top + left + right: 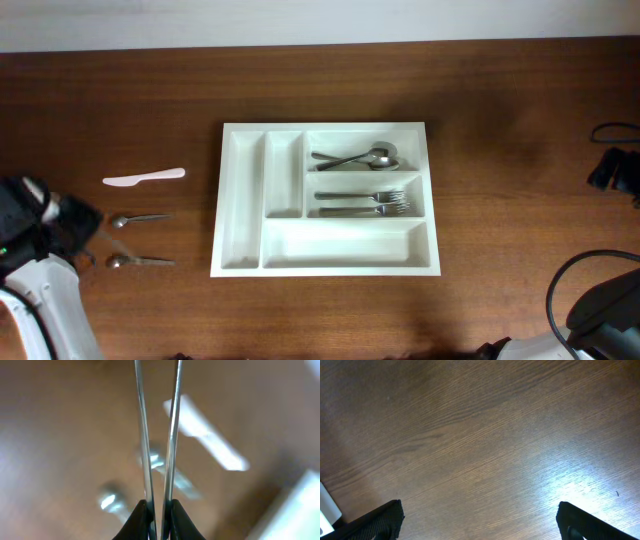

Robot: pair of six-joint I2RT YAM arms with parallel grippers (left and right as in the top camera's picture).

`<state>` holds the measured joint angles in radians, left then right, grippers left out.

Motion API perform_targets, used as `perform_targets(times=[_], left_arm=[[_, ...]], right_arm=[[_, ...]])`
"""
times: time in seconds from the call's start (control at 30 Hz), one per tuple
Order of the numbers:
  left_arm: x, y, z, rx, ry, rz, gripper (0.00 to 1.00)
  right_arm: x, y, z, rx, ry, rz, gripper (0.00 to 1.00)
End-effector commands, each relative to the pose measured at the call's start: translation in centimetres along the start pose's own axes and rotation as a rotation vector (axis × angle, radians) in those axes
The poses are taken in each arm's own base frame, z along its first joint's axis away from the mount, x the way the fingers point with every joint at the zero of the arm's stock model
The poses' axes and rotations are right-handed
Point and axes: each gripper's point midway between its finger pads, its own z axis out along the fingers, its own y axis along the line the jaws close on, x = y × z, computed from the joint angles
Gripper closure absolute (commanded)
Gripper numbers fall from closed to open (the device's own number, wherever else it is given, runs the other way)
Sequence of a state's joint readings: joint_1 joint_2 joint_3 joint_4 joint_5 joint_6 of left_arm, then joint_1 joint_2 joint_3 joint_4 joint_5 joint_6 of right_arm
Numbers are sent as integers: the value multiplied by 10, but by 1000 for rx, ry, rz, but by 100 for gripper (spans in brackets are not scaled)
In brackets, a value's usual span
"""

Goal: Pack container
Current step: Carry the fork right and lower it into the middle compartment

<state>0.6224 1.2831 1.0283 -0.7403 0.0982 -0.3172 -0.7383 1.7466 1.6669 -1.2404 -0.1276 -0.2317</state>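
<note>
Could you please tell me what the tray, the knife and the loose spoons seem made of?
Tray: likely plastic; smooth matte white, rounded moulded walls. Knife: probably plastic; pale, opaque, no glint. Loose spoons: metal, likely steel; silvery with bright glints.

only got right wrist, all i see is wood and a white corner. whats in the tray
Observer: Two spoons lie in the tray's upper right compartment, two forks in the one below.
Operator: anything left outside
Observer: Yes, a white knife and two loose spoons lie on the table left of the tray.
Operator: other compartments
Observer: The two narrow ones and the long bottom one are empty.
</note>
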Motion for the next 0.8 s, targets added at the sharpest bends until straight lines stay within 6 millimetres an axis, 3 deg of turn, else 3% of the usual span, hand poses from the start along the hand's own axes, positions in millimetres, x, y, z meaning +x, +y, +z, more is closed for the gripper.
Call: perform_targets(times=[0.0,0.07,0.1,0.13,0.3,0.5,0.6,0.67,0.77], left_arm=[[-9,-93,-52,315,-91,364,89],[0,-124,-69,397,-105,440,89],[16,-153,-83,485,-102,511,89],[27,-170,-91,538,-97,554,89],[106,-240,-123,745,-42,827,84],[185,-273,-124,708,-42,1160,81],[223,-282,-118,699,-24,1319,86],[274,-286,-103,707,68,1473,86],[309,-282,-81,681,154,1567,86]], right_arm=[[1,-2,4,3,11,12,1],[1,-2,4,3,11,12,1],[1,-2,4,3,11,12,1],[1,-2,4,3,11,12,1],[1,-2,4,3,11,12,1],[1,-2,4,3,11,12,1],[1,-2,4,3,11,12,1],[1,-2,4,3,11,12,1],[1,-2,4,3,11,12,1]])
